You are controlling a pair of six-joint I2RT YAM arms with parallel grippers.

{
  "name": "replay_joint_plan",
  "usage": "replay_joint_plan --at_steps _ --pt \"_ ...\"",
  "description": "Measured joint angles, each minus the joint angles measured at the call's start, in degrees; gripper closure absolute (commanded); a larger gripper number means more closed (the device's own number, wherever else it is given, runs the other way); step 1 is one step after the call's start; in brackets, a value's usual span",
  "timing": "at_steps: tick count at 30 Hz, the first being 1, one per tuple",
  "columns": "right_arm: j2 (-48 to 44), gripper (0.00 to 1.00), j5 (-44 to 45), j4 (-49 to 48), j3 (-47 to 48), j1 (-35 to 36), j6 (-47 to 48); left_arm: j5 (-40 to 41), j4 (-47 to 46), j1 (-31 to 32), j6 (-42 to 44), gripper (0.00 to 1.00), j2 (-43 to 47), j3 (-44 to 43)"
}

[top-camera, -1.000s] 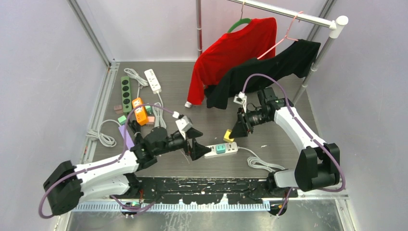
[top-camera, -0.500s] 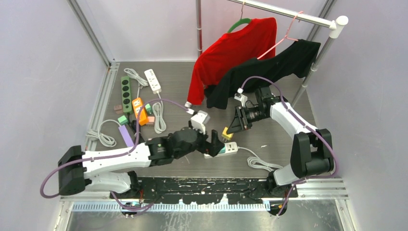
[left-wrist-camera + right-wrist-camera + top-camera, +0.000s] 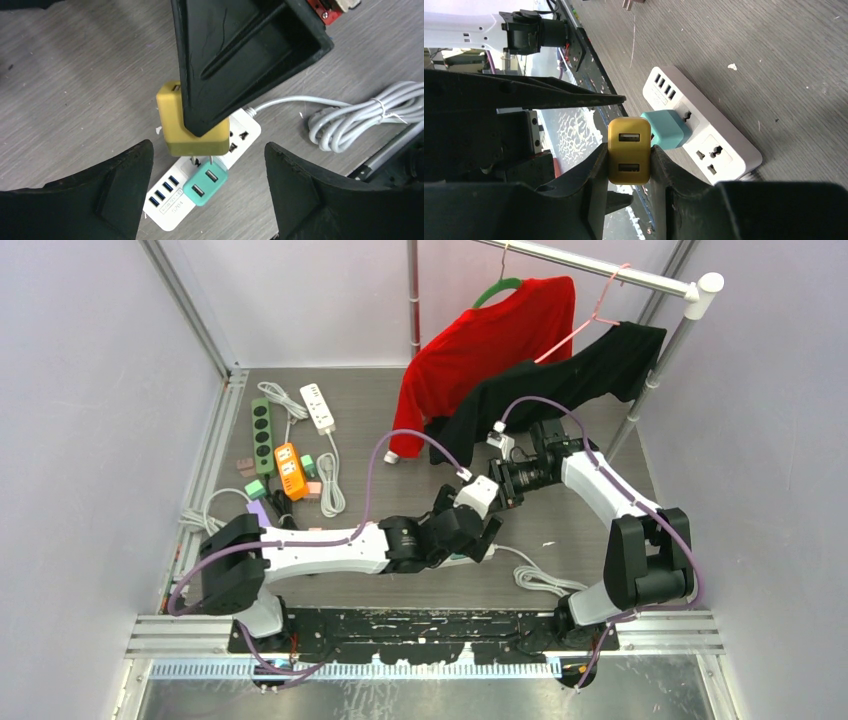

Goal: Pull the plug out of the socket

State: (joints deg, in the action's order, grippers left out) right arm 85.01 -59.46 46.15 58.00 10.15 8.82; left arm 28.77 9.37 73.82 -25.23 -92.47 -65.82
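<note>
Okay, left to right. Far left of the table: green strip [image 3: 262,433], orange adapter [image 3: 290,471], spare white strip [image 3: 318,407]. All are well apart from the action, ignore them.

Left arm reaches across to centre. The left gripper [image 3: 208,152] hangs over the white power strip [image 3: 172,205], jaws wide apart, nothing gripped, yellow plug between the fingers. Teal plug [image 3: 204,186] sits seated in that strip. Yellow plug [image 3: 171,120] is just above the teal one, clamped tight in the right gripper [image 3: 628,156]. Its prongs show bare, so I'd call it out of the socket and held in the air.

Risks:
- Both claws share one small space. If the left jaws close from here, they could pinch the right finger or knock the yellow plug loose.
- If teal is next and gets tugged with nothing pinning the strip, the strip will likely lift with it, dragging its cable [image 3: 360,120].
- Lowering yellow would land its prongs on teal.

Can't see:
- From above, the left wrist covers the strip and both plugs.
- In the left wrist view, the right finger blocks most of yellow.
- Whether the prongs are fully clear of the strip: depth is hard to judge.

Far right: red shirt [image 3: 490,340] and black shirt [image 3: 570,370] on the rail, not involved.
</note>
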Motion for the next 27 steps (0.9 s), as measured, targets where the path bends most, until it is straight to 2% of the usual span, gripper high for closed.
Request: replay_joint_plan --at_steps 6,8,9,15,19,24,26,27 --pt "0.0 0.94 0.0 0.2 0.2 0.0 0.0 2.7 0.9 -0.5 0.2 0.32 -2.5 -2.3" --pt "0.0 0.94 0.0 0.2 0.4 0.0 0.0 2.7 0.8 -1.1 0.0 0.49 -2.9 -2.5" --pt "0.0 0.94 0.0 0.3 0.5 0.0 0.0 2.7 0.8 -1.4 -0.3 0.51 -2.9 -2.5" --pt "0.0 0.91 0.1 -0.4 1.0 0.0 0.3 0.6 0.6 -3.1 -1.6 0.51 -3.0 -2.7" --pt "0.0 0.83 0.2 -0.4 1.0 0.0 0.3 -0.5 0.6 -3.6 -1.7 0.5 -3.0 -2.7" --pt "0.0 0.74 0.3 -0.3 1.2 0.0 1.5 -2.0 0.6 -4.5 -1.7 0.42 -3.0 -2.7" --pt "0.0 0.71 0.3 -0.1 1.3 0.0 1.7 -2.3 0.6 -4.8 -1.6 0.45 -3.0 -2.7" --pt "0.0 0.68 0.3 -0.1 1.3 0.0 1.8 -2.5 0.6 -4.9 -1.6 0.53 -3.0 -2.7"
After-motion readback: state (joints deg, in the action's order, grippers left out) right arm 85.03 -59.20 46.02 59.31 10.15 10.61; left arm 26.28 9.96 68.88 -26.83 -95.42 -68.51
